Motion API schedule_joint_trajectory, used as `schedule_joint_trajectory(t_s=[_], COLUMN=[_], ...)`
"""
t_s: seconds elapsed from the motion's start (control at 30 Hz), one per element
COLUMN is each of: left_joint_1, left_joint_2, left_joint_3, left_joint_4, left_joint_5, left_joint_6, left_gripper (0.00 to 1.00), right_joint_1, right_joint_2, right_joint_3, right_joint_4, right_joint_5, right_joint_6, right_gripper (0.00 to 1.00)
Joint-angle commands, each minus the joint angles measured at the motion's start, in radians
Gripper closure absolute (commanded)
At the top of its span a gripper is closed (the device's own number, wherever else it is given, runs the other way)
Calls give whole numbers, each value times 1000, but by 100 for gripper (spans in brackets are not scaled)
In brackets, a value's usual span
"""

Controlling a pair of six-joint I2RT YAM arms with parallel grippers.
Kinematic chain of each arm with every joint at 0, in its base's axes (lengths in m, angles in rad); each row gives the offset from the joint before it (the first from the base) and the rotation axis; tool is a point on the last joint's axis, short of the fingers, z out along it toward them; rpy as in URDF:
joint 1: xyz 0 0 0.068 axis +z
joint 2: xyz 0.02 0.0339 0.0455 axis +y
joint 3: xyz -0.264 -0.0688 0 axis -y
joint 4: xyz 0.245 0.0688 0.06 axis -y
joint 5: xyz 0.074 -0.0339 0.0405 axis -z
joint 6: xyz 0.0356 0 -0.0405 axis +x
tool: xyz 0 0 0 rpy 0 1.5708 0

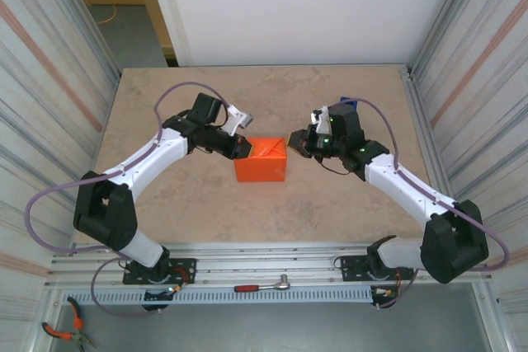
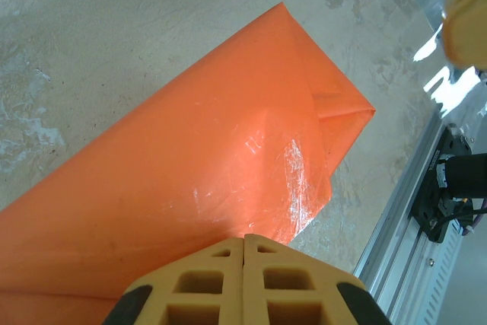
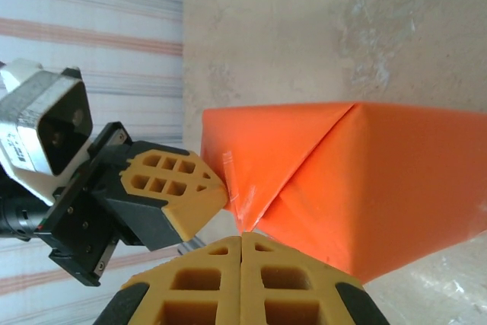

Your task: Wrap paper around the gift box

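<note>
The orange paper is folded around a box-shaped bundle in the middle of the table; the gift box itself is hidden inside. My left gripper is shut, its tips pressing on the bundle's upper left edge. My right gripper is shut too, touching the upper right corner. In the left wrist view the closed gripper rests against the paper, which ends in a folded corner flap. In the right wrist view the closed gripper meets the pointed fold of the paper, with the left gripper's fingers just beside it.
A blue tape dispenser sits behind the right wrist. Corrugated walls flank the table on both sides. A red-handled tool lies on the rail at the near edge, pliers below left. The metal rail runs past the table edge.
</note>
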Motion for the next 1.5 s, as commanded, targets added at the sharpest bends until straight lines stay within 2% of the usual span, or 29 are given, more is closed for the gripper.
schedule_joint_trajectory(t_s=[0.0,0.4,1.0,1.13,1.47], left_joint_1=[-21,-24,-24,-24,-24], left_joint_2=[36,35,35,35,32], left_joint_3=[-39,-41,-41,-40,-37], left_joint_4=[-60,-60,-60,-60,-60], left_joint_5=[-23,-23,-23,-23,-20], left_joint_6=[7,6,7,7,5], left_gripper=[100,100,100,100,100], right_joint_1=[43,142,160,161,166], right_joint_2=[16,123,171,195,246], right_joint_3=[39,81,88,94,175], right_joint_4=[38,123,123,80,-175], right_joint_5=[72,85,79,83,149], right_joint_6=[67,119,114,88,-53], right_gripper=[100,100,100,100,100])
